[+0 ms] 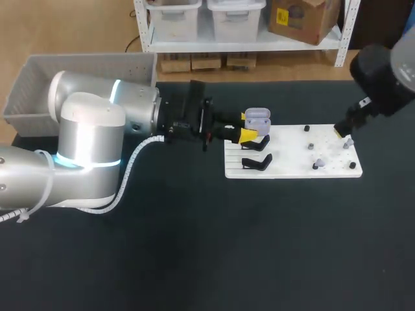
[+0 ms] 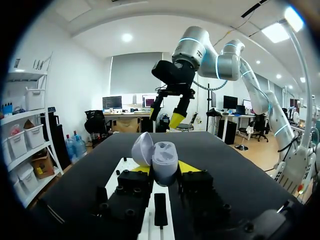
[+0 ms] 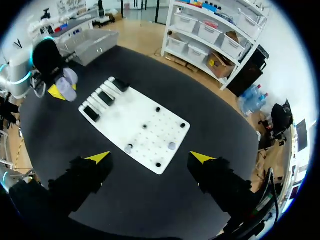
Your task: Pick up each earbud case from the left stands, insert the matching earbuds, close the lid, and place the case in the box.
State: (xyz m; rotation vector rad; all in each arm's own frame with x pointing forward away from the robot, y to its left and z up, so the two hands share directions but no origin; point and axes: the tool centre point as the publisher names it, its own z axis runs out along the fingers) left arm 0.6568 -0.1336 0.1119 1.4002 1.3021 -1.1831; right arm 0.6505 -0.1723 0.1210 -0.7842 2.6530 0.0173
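My left gripper (image 1: 249, 126) is shut on a lavender earbud case (image 1: 257, 118), held over the far left corner of the white board (image 1: 292, 170). In the left wrist view the case (image 2: 164, 159) stands upright between the yellow fingertips (image 2: 187, 166), with its lid (image 2: 142, 149) swung open. Small lavender earbuds (image 1: 319, 161) lie on the board's right half, among black pegs. My right gripper (image 1: 343, 133) hangs open above the board's far right corner. From the right wrist view, its gripper (image 3: 150, 158) is high over the board (image 3: 115, 107) and holds nothing.
Three empty black stands (image 1: 257, 162) sit on the board's left side, just under my left gripper. A grey bin (image 1: 39, 84) stands at the table's far left, behind my left arm. Black tabletop surrounds the board.
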